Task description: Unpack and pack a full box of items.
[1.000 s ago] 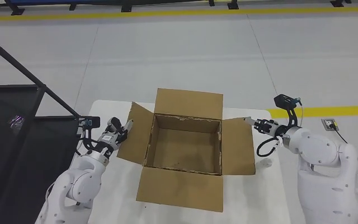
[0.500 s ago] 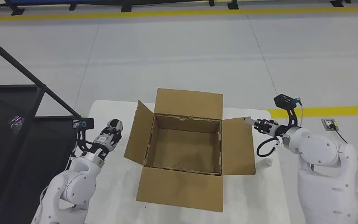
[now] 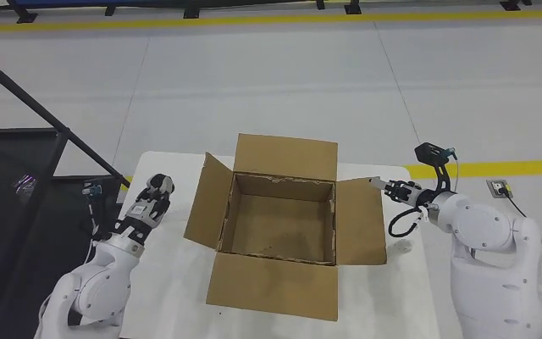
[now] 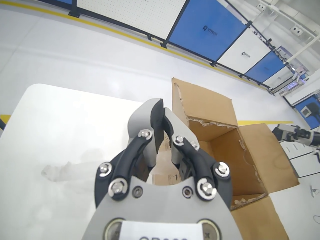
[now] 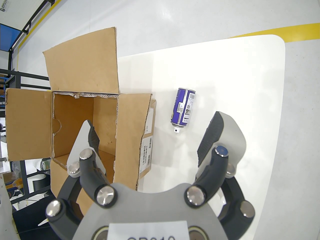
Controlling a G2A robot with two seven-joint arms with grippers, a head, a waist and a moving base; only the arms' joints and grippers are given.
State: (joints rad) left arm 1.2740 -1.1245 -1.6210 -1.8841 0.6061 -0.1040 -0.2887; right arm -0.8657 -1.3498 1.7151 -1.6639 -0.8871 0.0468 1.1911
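A white round-cornered table (image 3: 182,169) stands on a pale floor with a yellow line (image 3: 474,169) and blue and white panels (image 4: 207,33) behind. The open cardboard box (image 3: 279,225) sits mid-table, with a purple spray can (image 5: 183,111) lying just beside its right flap and possibly crumpled clear wrap (image 4: 65,173) near its left. The left gripper (image 4: 162,107), fingertips pressed together, hangs beside the left flap, while the right gripper (image 5: 152,119), fingers spread, hangs near the right.
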